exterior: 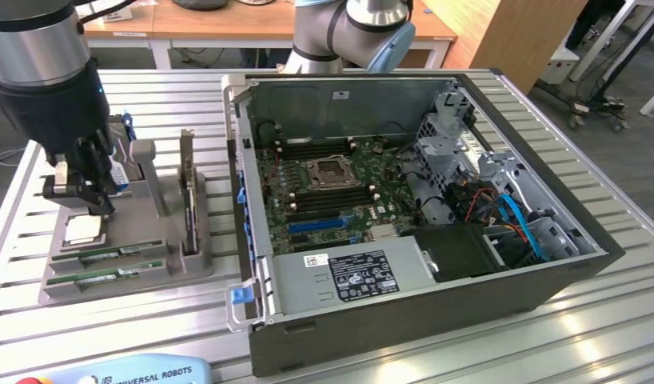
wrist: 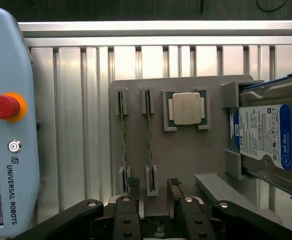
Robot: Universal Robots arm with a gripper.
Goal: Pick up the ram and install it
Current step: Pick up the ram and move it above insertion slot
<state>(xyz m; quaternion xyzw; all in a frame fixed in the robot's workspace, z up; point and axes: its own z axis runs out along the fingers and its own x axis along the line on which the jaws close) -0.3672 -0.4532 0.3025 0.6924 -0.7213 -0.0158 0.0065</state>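
The ram (wrist: 148,132), a thin green stick, stands on edge in a slot of a grey holder (wrist: 196,155). A second stick (wrist: 122,132) stands in the slot just beside it. On the ram's other side a square silver chip (wrist: 187,108) lies in its own pocket. Past the chip, a hard drive (wrist: 268,135) with a blue label stands at the holder's end.

The claw (wrist: 152,192) hangs over the holder with its two dark fingers (wrist: 131,184) spread apart and nothing between them. In the wrist view one end of the ram lines up with the gap.

The holder rests on a ribbed metal counter (wrist: 80,125). A pale blue control pad (wrist: 5,125) with a red button lies near it. On the exterior view's right of the holder stands an open computer case (exterior: 412,320), its green board (exterior: 327,184) exposed.
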